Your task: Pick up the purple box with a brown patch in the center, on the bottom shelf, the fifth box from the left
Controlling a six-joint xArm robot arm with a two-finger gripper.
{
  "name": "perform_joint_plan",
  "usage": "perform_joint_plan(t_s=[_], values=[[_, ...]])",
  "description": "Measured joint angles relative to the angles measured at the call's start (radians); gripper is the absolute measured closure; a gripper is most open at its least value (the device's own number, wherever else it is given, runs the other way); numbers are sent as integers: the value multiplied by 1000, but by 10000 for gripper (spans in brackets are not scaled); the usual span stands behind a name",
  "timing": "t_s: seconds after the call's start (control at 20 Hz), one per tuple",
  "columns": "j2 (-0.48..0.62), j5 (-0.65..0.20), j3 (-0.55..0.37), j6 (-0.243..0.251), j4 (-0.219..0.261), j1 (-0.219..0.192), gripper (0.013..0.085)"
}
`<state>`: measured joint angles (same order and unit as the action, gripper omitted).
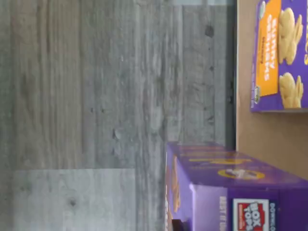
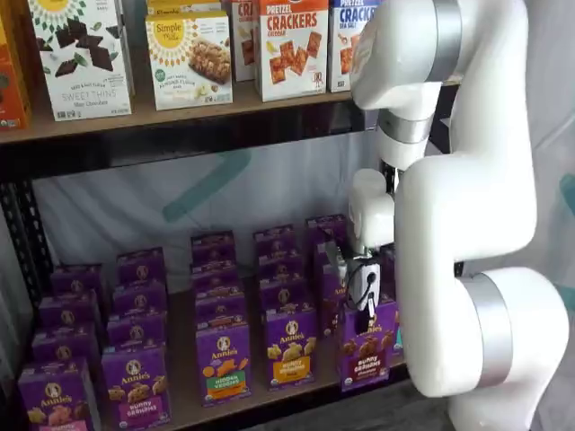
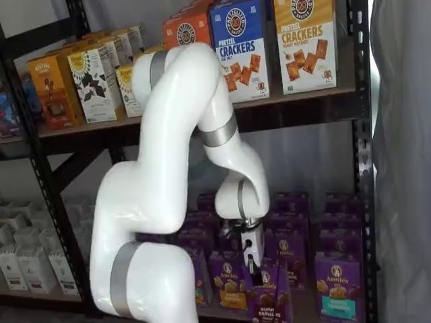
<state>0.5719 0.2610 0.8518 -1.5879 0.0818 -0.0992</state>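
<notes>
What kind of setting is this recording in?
Probably a mock grocery aisle: a metal shelf rack stocked with cracker boxes above, rows of purple snack boxes below, and a robot arm reaching in.

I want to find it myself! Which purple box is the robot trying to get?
Look at the bottom shelf, full of purple boxes. Find the robot's gripper hanging low on the right; the purple box is right under its fingers, at the front. Its middle patch is brown, while the next box has an orange one.
</notes>
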Motion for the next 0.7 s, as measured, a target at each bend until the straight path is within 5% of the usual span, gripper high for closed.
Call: perform_joint_plan(t_s=[0.7], values=[[-263,15,-227,122,120,8,650]])
